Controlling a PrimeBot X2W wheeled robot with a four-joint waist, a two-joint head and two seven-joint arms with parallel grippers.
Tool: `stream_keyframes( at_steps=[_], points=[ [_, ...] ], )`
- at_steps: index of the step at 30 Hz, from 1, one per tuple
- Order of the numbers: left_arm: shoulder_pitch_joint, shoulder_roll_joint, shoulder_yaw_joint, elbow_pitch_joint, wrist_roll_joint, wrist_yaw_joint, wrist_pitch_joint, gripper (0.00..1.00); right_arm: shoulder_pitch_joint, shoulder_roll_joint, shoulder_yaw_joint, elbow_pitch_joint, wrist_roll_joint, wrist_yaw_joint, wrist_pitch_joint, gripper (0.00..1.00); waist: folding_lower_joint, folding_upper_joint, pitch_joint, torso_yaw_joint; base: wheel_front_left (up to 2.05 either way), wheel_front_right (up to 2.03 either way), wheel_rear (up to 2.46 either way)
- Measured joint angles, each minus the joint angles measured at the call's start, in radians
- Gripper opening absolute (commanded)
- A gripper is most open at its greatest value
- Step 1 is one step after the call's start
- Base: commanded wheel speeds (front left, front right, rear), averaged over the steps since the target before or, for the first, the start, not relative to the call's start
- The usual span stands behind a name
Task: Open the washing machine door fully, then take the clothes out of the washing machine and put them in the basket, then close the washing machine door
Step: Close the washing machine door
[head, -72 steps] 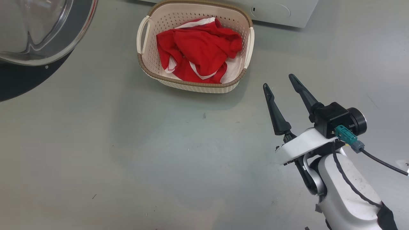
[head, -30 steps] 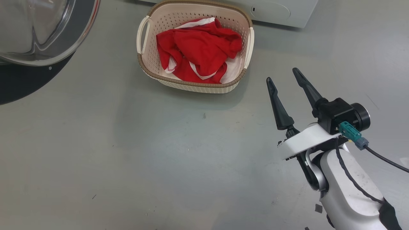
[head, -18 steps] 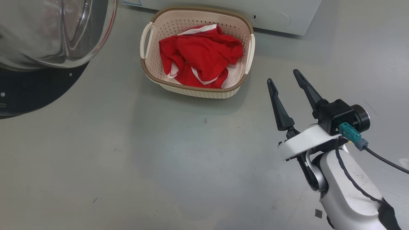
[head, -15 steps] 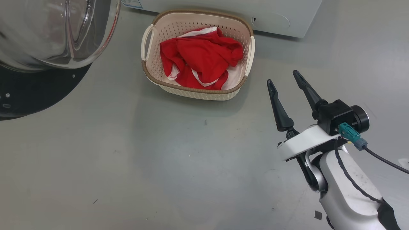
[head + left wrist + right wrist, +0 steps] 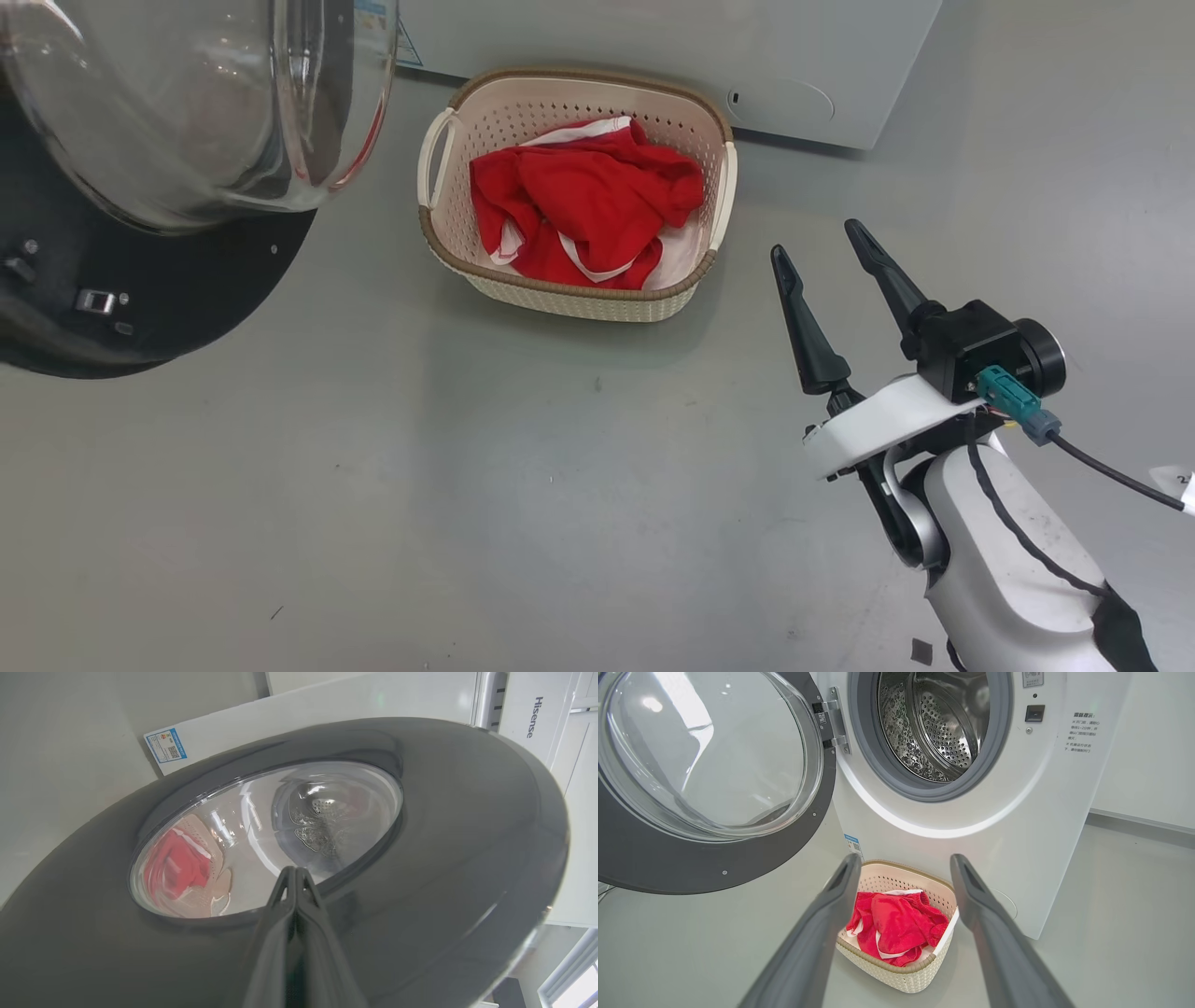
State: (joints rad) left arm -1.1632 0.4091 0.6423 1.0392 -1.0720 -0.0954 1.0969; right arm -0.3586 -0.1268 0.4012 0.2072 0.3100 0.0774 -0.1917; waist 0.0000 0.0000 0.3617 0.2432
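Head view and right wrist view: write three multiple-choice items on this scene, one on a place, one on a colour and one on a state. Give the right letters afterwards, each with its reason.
1. Where do the clothes lie?
A. on the floor
B. in the basket
C. in the drum

2. What colour is the band round the basket's top edge?
A. brown
B. blue
C. black

3. How does the washing machine door stand?
A. shut
B. swung open
C. taken off

Answers:
1 B: the red heap with white trim sits inside the perforated cream walls.
2 A: a woven-look brown rim runs all round the top.
3 B: the door hangs on its hinge, turned well away from the front of the washing machine.
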Motion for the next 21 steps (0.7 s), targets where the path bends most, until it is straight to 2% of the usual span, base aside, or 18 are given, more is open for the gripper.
stream_keyframes(
  at_steps=[6,21],
  points=[
    [0.018,-0.034,0.0,-0.023,-0.03,-0.016,0.062,0.0,0.001,0.004,0.007,0.01,0.005,0.0,-0.005,1.0,0.0,0.0,-0.016,-0.005,0.0,0.0,0.0],
    [0.086,-0.097,0.001,-0.094,-0.085,-0.024,0.171,0.0,0.019,0.016,0.012,0.021,0.014,0.0,-0.017,1.0,0.0,0.0,-0.047,-0.029,0.0,0.0,0.0]
  ],
)
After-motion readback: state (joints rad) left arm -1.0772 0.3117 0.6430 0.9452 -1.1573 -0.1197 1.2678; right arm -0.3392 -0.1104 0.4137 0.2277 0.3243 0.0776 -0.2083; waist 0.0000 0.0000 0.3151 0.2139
